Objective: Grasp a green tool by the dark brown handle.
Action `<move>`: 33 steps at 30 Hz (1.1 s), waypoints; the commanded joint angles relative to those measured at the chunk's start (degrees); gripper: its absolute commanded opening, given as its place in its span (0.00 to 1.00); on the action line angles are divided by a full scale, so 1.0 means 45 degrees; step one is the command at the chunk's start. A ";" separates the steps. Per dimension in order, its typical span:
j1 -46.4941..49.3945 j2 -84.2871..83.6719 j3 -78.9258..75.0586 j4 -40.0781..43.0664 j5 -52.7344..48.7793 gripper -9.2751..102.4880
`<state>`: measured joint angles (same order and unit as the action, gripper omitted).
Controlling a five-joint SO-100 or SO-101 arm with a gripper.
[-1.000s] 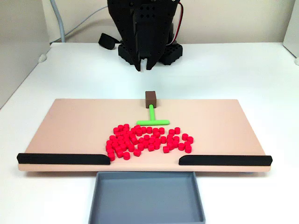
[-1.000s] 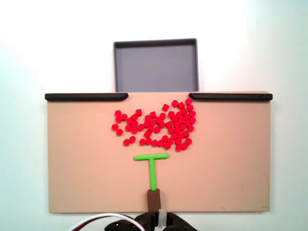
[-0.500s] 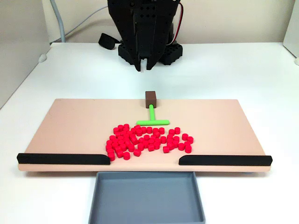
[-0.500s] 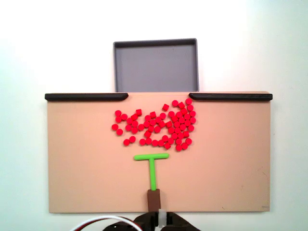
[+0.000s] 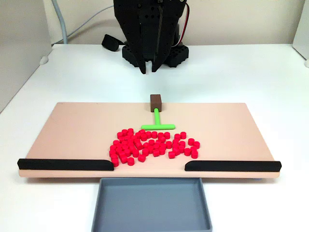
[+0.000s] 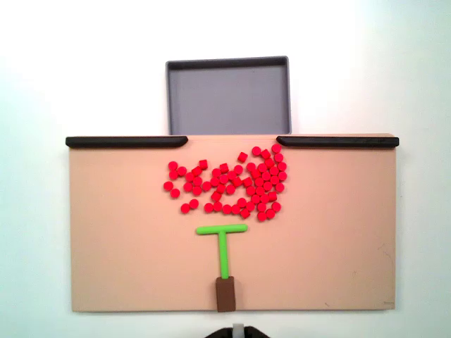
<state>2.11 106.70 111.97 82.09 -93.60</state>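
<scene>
In a fixed view the tool (image 5: 148,68) is hanging above the counter (image 5: 241,72), tips slightly parted and empty, it seems. The green tool (image 5: 158,122) is lying on the tan board (image 5: 77,130), its dark brown handle (image 5: 155,101) at the board's edge nearest the arm and its crossbar just beside the red cylinders (image 5: 154,145).

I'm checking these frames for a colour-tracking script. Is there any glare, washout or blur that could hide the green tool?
In a fixed view from the front, the green tool is sharp and evenly lit, with soft shadows. In a fixed view from above, the white table washes out near the top, but the tool and its dark brown handle stay crisp.
</scene>
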 commanded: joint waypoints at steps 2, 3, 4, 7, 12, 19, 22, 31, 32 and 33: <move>0.0098 0.0684 0.0137 -0.0117 0.0098 0.08; 0.0098 0.0723 0.0156 -0.0117 0.0156 0.08; 0.0098 0.0742 0.0176 -0.0117 0.0215 0.08; 0.0000 0.0742 0.0176 -0.0391 0.0840 0.09; -0.0059 0.0527 0.0176 -0.0469 0.0996 0.12; -0.0098 0.0195 0.0176 -0.0586 0.0898 0.13; -0.0117 0.0059 0.0195 -0.0859 0.0840 0.15; -0.0098 -0.0078 0.0195 -0.1016 0.0703 0.21; -0.0098 -0.0098 0.0195 -0.1055 0.0684 0.22; -0.0098 -0.0117 0.0195 -0.1074 0.0664 0.23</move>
<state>1.93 106.17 113.03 77.61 -90.09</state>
